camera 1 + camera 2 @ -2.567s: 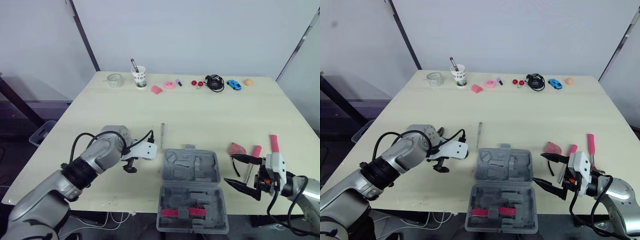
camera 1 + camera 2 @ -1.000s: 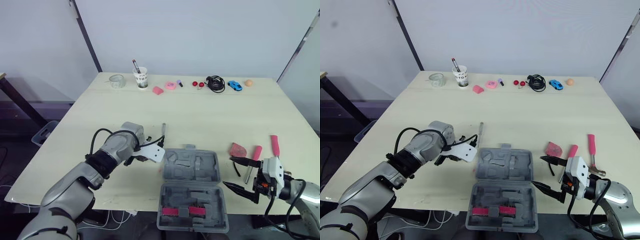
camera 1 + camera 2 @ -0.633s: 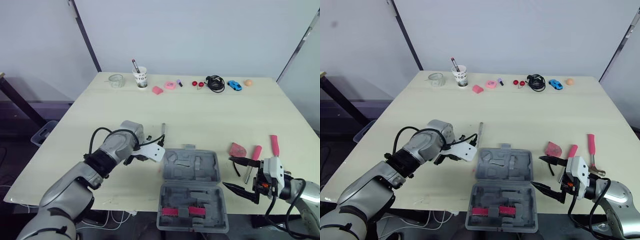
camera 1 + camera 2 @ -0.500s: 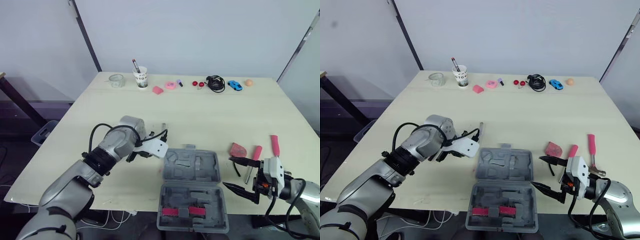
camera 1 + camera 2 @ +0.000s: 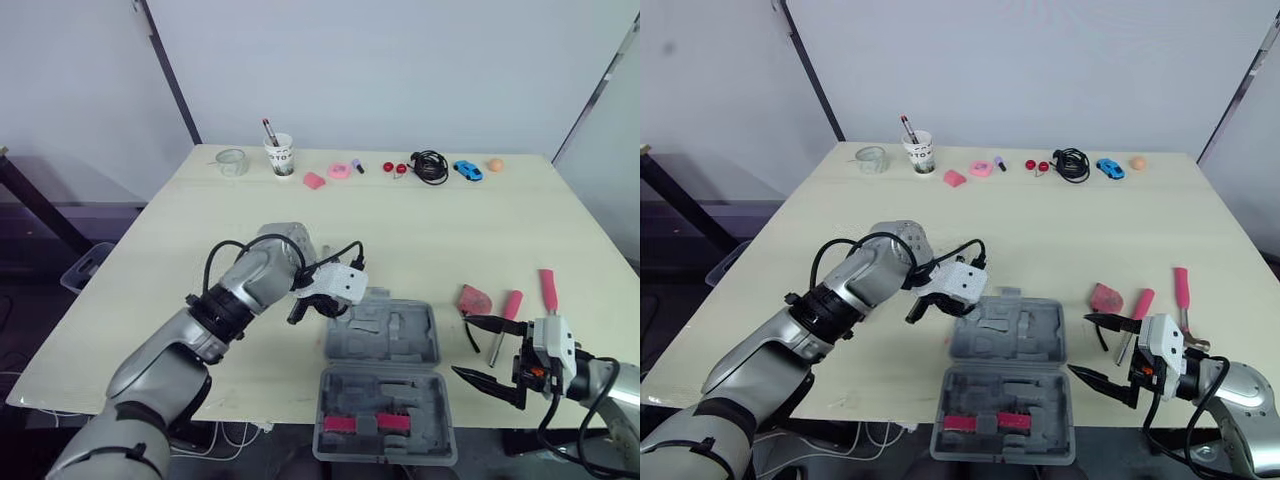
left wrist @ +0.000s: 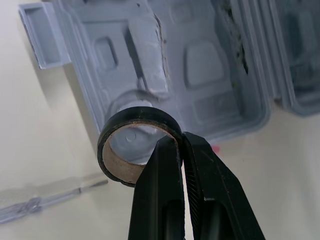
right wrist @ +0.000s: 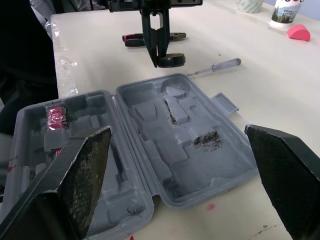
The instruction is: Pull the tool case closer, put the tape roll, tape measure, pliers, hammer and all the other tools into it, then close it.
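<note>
The grey tool case [image 5: 400, 345] lies open at the table's front, its lid [image 5: 385, 395] nearest me with red parts in it. My left gripper [image 6: 182, 150] is shut on the rim of a black tape roll [image 6: 137, 145], hanging over the tray's left rear corner, as the right wrist view shows [image 7: 170, 61]. My right gripper [image 5: 478, 350] stands open and empty just right of the case. A screwdriver [image 7: 220, 65] lies beyond the case. Pliers [image 7: 132, 37] lie farther left. A red tape measure, a pink-handled tool [image 5: 513, 303] and a red-handled tool [image 5: 548, 288] lie right of the case.
Along the far edge stand a glass [image 5: 231, 160], a paper cup with a pen [image 5: 280, 155], small pink items [image 5: 338, 170], a black cable [image 5: 430, 165], a blue toy car [image 5: 467, 169] and an orange ball [image 5: 495, 164].
My left arm has swung right with the tape roll, from the table left of the case to above the tray's left rear corner. The right gripper has stayed put.
</note>
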Robot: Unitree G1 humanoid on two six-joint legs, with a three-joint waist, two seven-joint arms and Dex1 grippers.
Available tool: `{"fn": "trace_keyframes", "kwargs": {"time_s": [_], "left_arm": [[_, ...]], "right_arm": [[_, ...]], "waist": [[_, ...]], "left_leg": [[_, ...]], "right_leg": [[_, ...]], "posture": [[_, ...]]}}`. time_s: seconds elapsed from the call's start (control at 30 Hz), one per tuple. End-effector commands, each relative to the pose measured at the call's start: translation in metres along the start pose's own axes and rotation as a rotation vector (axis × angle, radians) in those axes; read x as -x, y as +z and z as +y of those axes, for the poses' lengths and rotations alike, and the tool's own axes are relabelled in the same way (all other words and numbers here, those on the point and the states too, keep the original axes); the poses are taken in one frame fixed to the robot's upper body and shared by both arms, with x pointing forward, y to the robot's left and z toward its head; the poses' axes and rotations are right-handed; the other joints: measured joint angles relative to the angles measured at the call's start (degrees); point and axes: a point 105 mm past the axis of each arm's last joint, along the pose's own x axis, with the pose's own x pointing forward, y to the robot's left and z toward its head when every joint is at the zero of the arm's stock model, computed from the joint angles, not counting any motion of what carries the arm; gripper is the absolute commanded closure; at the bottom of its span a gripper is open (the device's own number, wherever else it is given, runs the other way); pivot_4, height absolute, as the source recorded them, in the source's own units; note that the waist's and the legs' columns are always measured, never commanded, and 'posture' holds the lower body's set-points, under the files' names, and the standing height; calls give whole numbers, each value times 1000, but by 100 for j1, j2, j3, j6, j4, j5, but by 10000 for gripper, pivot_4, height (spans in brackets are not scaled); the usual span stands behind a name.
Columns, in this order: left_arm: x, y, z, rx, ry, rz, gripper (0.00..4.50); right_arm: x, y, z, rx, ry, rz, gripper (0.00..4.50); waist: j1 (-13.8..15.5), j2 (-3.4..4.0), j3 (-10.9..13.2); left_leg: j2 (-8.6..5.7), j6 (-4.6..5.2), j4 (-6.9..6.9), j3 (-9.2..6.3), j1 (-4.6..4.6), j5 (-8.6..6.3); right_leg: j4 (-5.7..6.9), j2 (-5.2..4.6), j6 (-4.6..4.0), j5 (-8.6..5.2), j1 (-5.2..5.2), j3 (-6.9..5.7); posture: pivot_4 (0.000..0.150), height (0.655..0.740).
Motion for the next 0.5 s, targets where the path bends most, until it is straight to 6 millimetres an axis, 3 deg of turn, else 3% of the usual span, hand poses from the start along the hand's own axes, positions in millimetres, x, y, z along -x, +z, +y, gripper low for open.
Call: {"fn": "trace_keyframes", "kwargs": {"time_s": [0.03, 0.5], "left_arm": [[2, 6, 0, -7, -68, -28, 44907], [-4, -6, 17, 48, -125, -31, 44907]], "right_arm": [[6, 6, -2, 38, -12, -8, 0], [6, 5, 1, 39, -12, -4, 0]], "waist": [[-4, -1, 0], [-12, -2, 2]], "left_leg": [[0, 0, 0, -1, 0, 0], [-2, 0, 1, -3, -3, 0]], "right_leg": [[0, 0, 0, 0, 0, 0], [-2, 1, 1, 0, -1, 0]], "posture": [[1500, 7400], [1500, 7400]]}}
